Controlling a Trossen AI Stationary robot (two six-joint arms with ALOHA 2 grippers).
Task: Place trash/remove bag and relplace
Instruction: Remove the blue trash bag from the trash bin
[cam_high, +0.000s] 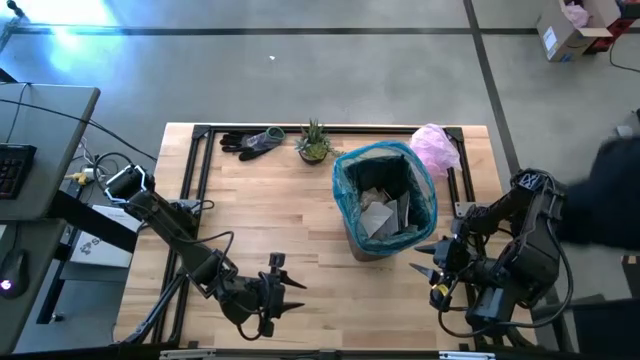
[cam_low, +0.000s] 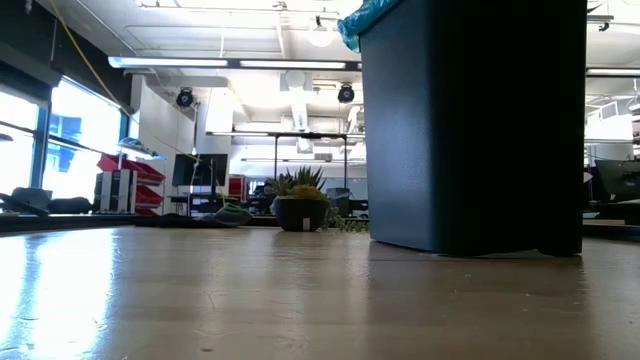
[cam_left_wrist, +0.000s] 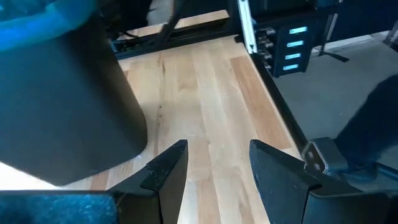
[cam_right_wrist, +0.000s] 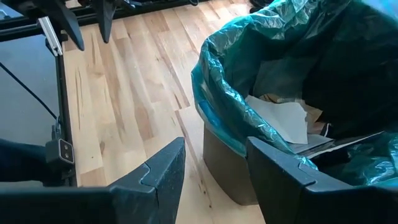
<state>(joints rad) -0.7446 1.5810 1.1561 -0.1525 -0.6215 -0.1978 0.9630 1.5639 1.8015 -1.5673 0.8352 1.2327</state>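
Note:
The dark bin (cam_high: 385, 205) stands on the wooden table, right of the middle. The teal bag (cam_high: 350, 195) lines it and is folded out over its rim (cam_right_wrist: 224, 87). Trash lies inside: white paper scraps (cam_right_wrist: 283, 118) and other bits (cam_high: 378, 215). My right gripper (cam_high: 422, 257) hovers open by the bin's near right side; in its wrist view (cam_right_wrist: 214, 165) its fingers frame the bag's rim without touching it. My left gripper (cam_high: 295, 285) is open near the table's front edge, left of the bin, with bare wood between its fingers (cam_left_wrist: 217, 155).
A small potted plant (cam_high: 314, 142) and dark gloves (cam_high: 250, 142) lie at the far edge. A pale pink bag (cam_high: 435, 148) sits behind the bin. A black frame (cam_high: 200, 135) borders the table. A person's dark sleeve (cam_high: 610, 190) shows at the right.

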